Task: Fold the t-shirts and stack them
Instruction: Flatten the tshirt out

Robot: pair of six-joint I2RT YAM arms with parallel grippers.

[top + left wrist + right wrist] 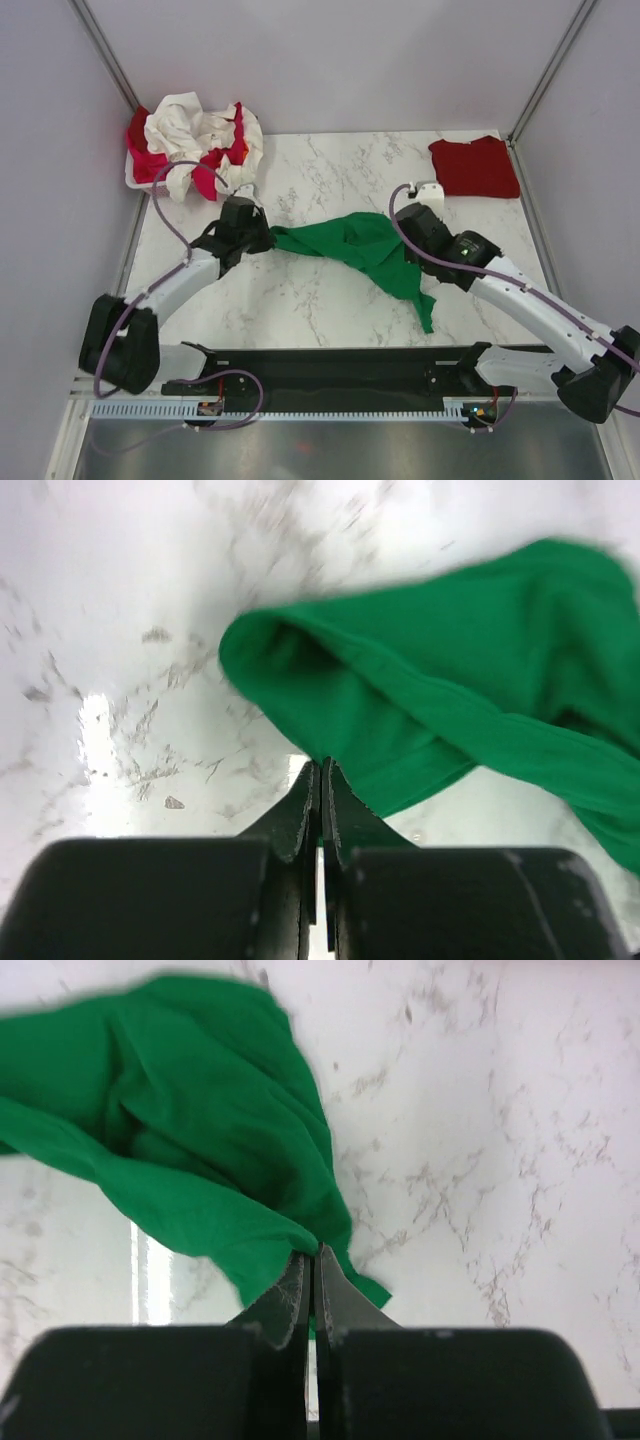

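The bright green t-shirt hangs stretched between my two grippers over the middle of the marble table, one tail drooping to the front. My left gripper is shut on its left end, seen in the left wrist view pinching the green cloth. My right gripper is shut on its right end, seen in the right wrist view pinching the cloth. A dark red t-shirt lies folded at the back right. Cream-white and pinkish red shirts are heaped in the basket.
The white plastic basket stands at the back left corner. Grey walls enclose the table on three sides. A black rail runs along the near edge between the arm bases.
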